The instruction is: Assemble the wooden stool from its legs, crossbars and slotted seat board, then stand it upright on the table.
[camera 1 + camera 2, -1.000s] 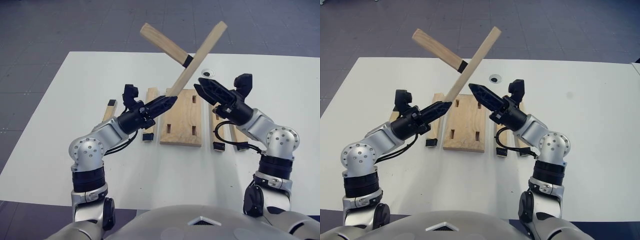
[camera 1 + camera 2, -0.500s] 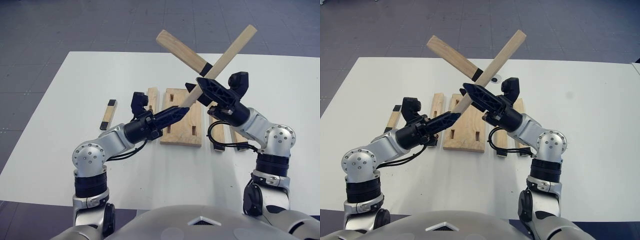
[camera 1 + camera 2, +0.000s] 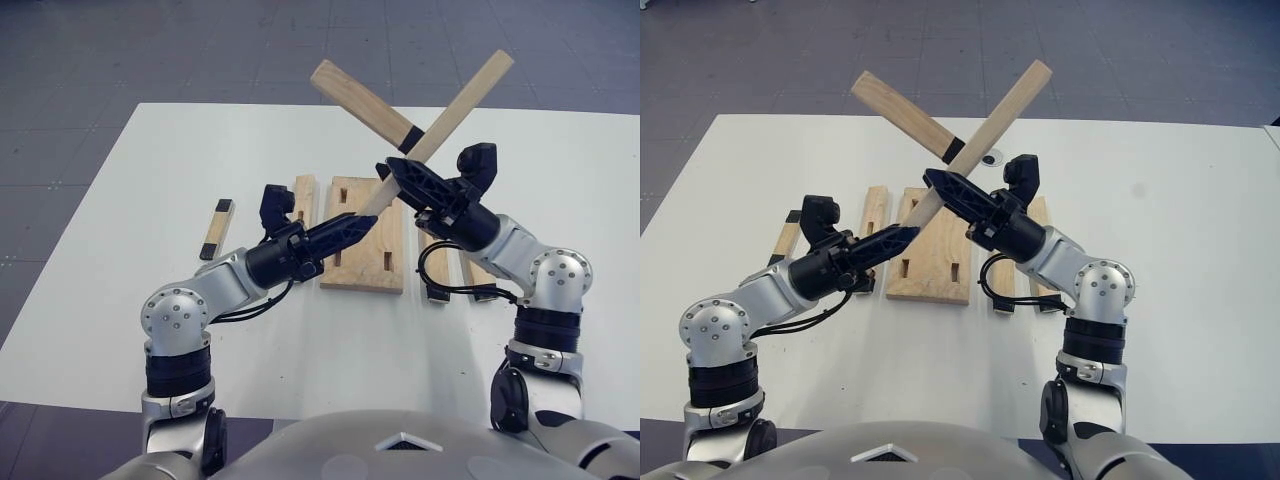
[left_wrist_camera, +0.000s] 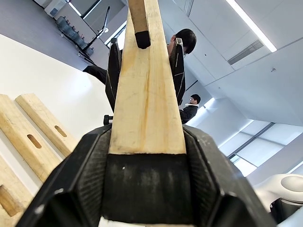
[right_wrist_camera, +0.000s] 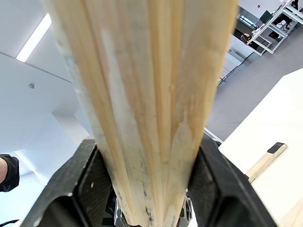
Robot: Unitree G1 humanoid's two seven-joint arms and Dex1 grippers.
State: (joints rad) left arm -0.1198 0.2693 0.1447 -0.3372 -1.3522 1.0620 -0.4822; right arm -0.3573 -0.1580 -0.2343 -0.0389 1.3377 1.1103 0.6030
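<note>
Grey tiled floor (image 3: 150, 50) laid in large squares, small round grommet (image 3: 989, 158) with a dark centre, long ceiling light strip (image 4: 251, 24) overhead, slatted ceiling vent (image 4: 243, 52) near it, metal shelving rack (image 5: 279, 23) far across the room

Pale matt bare wood: crossed legs (image 3: 455, 102), seat board (image 3: 362, 272).
</note>
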